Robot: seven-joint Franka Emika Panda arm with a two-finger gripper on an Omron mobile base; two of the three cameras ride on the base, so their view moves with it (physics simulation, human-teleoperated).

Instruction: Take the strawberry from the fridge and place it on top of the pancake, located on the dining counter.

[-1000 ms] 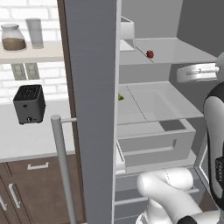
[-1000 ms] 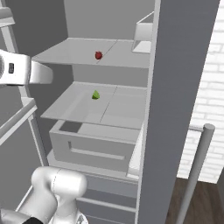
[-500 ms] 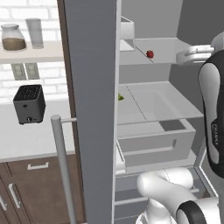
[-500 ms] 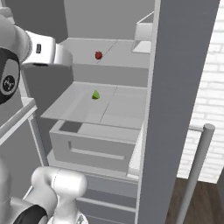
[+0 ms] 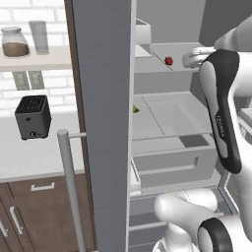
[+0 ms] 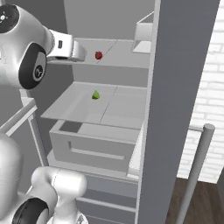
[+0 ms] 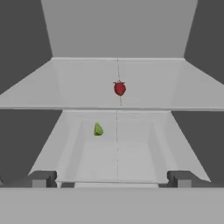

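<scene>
The fridge (image 5: 103, 98) stands open with its grey door edge-on in front of me. A tiny red strawberry (image 5: 169, 61) (image 6: 98, 55) lies on the upper white shelf, centred in the hand view (image 7: 119, 88). My gripper (image 7: 112, 179) is open, with its two dark fingertips (image 7: 41, 178) far apart and nothing between them. It hovers at the fridge's mouth, level with the upper shelf, a short way in front of the berry (image 5: 189, 58) (image 6: 81, 52). The pancake and the dining counter are out of view.
A small green item (image 5: 135, 109) (image 6: 95, 94) (image 7: 98, 129) lies on the middle shelf. A white bin (image 5: 142, 34) sits at the upper shelf's side. A drawer (image 5: 172, 162) lies below. The door's bar handle (image 5: 71, 187), a black toaster (image 5: 33, 116) and a jar (image 5: 15, 42) are left.
My arm has risen slightly from just below the upper shelf and moved further in, bringing the hand closer to the strawberry. Strawberry and green item have not moved.
</scene>
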